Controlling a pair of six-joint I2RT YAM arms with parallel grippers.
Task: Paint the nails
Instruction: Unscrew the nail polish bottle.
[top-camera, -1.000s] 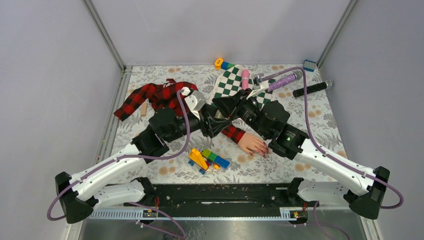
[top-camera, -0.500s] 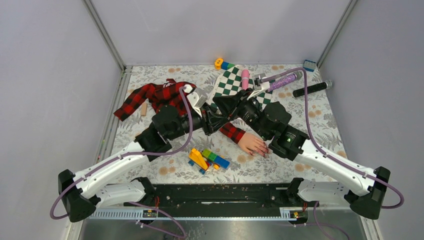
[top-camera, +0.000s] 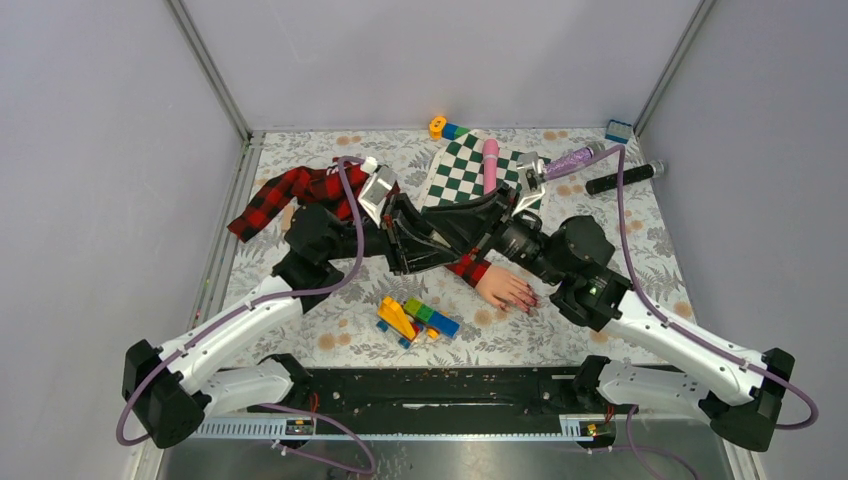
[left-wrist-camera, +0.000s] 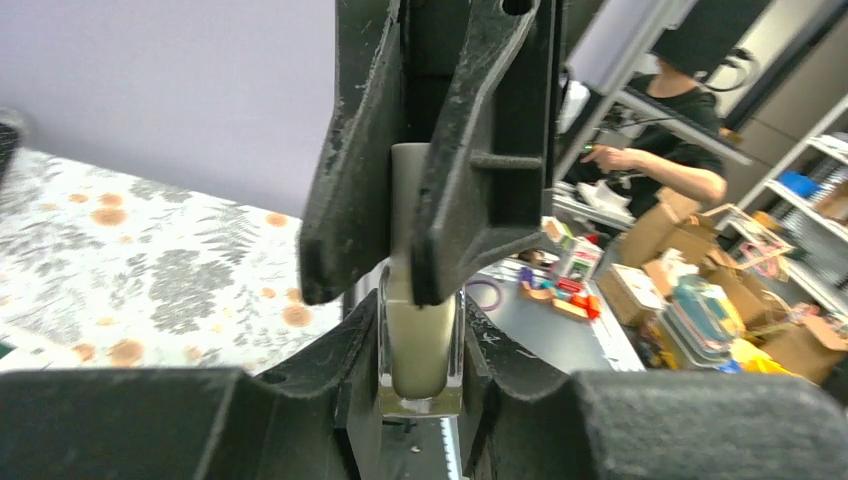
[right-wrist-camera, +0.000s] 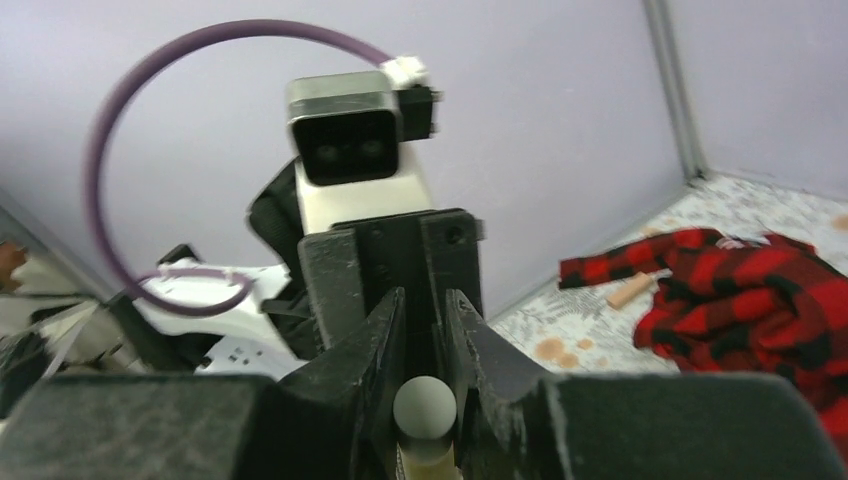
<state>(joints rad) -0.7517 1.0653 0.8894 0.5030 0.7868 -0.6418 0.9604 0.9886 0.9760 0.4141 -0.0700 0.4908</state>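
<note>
Nearest the arm bases, on the floral surface (top-camera: 650, 250): a heap of coloured blocks (top-camera: 415, 318). Just right of it, the pale mannequin hand (top-camera: 503, 287), flat on the surface, fingers pointing right and toward the bases. Dark-red nails (top-camera: 531, 303) at the fingertips, clear of both arms. Behind the wrist, the red-black plaid sleeve (top-camera: 467, 266), passing under the meeting arms.

Above the sleeve, off the surface: left gripper (left-wrist-camera: 420, 325) and right gripper (right-wrist-camera: 425, 335) tip to tip. Left jaws clamped on the clear glass body of a small pale bottle (left-wrist-camera: 420, 372), one pad on each side. Right jaws drawn nearly together on the bottle's pale cap (left-wrist-camera: 405, 210), gripping it from the opposite end. From the right wrist, only the cap's round end visible between the pads. Whether the cap is loosened: cannot tell.

Farther back on the left, a crumpled red-black plaid garment (top-camera: 295, 190), with a small wooden peg (right-wrist-camera: 630, 291) beside it. Farther back in the middle, a green-and-white checkered mat (top-camera: 460, 172) with a pink cylinder (top-camera: 490, 160) lying on it. To the right, a glittery purple tube (top-camera: 570, 160) and a black cylinder (top-camera: 625, 178), apart from each other. At the far edge, an orange-and-blue block (top-camera: 445, 128), and a blue block (top-camera: 618, 130) in the right corner.
</note>
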